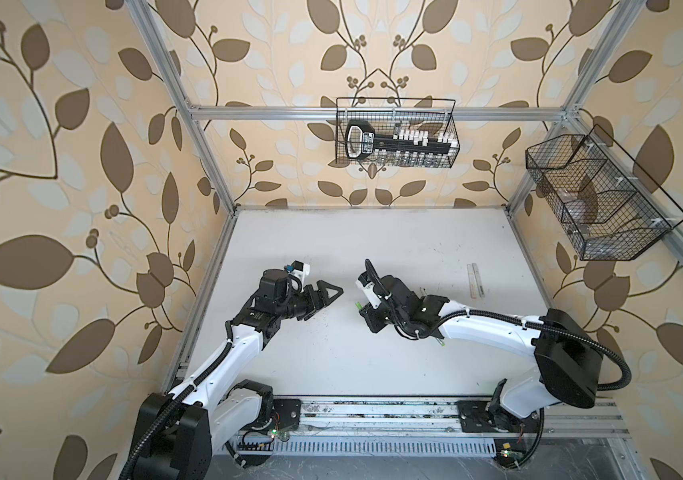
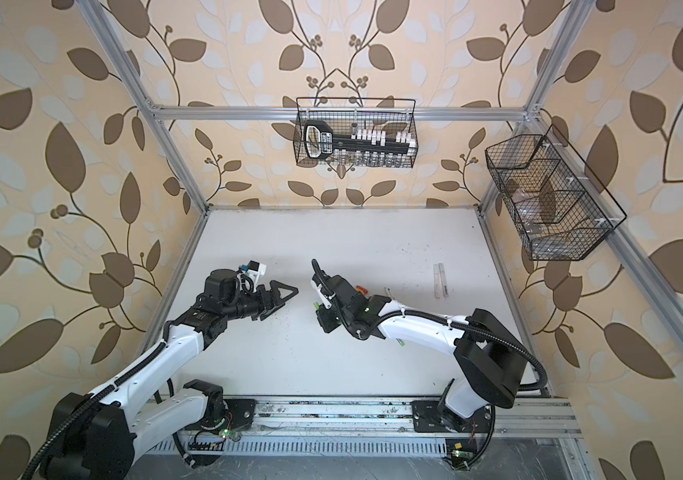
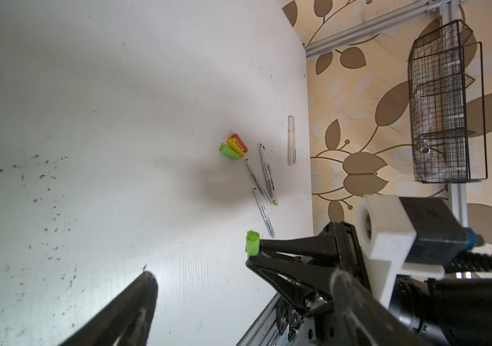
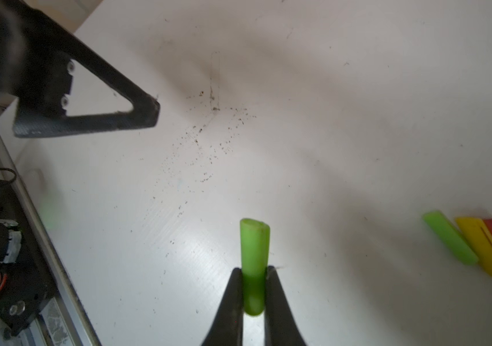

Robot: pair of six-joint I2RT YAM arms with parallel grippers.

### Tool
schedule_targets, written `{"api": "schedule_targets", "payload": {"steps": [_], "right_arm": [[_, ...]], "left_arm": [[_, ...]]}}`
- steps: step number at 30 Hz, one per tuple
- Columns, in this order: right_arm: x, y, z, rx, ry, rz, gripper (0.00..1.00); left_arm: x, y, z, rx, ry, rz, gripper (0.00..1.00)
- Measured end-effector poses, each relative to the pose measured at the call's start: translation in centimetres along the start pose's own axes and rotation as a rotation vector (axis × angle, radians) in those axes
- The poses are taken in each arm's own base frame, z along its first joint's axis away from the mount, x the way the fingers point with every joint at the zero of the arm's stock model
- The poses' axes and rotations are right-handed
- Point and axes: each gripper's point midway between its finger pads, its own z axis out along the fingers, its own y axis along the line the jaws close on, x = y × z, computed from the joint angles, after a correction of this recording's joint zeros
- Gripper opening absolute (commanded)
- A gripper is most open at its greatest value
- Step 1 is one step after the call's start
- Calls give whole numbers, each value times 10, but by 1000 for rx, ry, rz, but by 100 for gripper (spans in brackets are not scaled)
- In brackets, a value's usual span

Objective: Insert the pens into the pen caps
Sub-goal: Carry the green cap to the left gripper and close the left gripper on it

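Caps lying 3 | pens 5 | right tool clamps lime cap | left tool apart

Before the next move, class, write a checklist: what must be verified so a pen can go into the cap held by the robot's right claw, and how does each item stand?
1. Right claw shut on the lime green cap: ok.
2. Cap's open end sticks out past the fingers: ok.
3. Left claw open: ok.
4. Left claw holds a pen: not ok, empty.
5. Thin pens lie loose on the table: ok.
6. Which pen matches the cap's colour: cannot tell.
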Motion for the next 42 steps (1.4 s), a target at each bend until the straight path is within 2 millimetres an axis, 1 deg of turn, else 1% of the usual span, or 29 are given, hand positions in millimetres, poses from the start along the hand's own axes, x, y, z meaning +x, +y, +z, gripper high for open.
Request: {"api": "schedule_targets", "payload": {"steps": [4, 8, 11, 15, 19, 24, 26, 28, 32, 34, 36, 39, 41, 42], "right_arm": [[-11, 12, -1, -30, -49, 10, 12], [-24, 24, -4, -58, -88, 13, 12], [-35, 34, -8, -79, -117, 10, 12], [-44, 44, -11, -99, -143, 6, 12], [-45, 47, -10, -105, -144, 6, 12], [-44, 49, -4, -101, -131, 7, 12], [-44, 48, -2, -96, -130, 7, 12], [-45, 49, -2, -91, -130, 7, 12], [-44, 48, -1, -84, -125, 11, 13], [-44, 48, -1, -82, -123, 13, 17], [-44, 47, -1, -79, -119, 21, 27], [-43, 45, -1, -75, -112, 30, 43], [-41, 40, -2, -70, -97, 37, 50], [-38, 34, -3, -65, -91, 48, 53]], "left_arm": [[3, -7, 2, 23, 13, 15, 76], [4, -8, 2, 33, 17, 18, 62], [4, -9, 3, 39, 19, 24, 58], [4, -10, 3, 42, 19, 23, 46], [5, -10, 5, 44, 27, 28, 35], [7, -11, 6, 46, 35, 29, 18], [7, -11, 6, 48, 33, 35, 15], [7, -10, 6, 44, 32, 33, 9], [6, -9, 6, 40, 30, 35, 4], [6, -9, 6, 39, 31, 35, 2], [7, -7, 6, 31, 34, 33, 0], [9, 4, 6, -24, 34, 23, 0], [7, 9, 5, -68, 27, 25, 0], [5, 10, 3, -86, 22, 33, 0]]}}
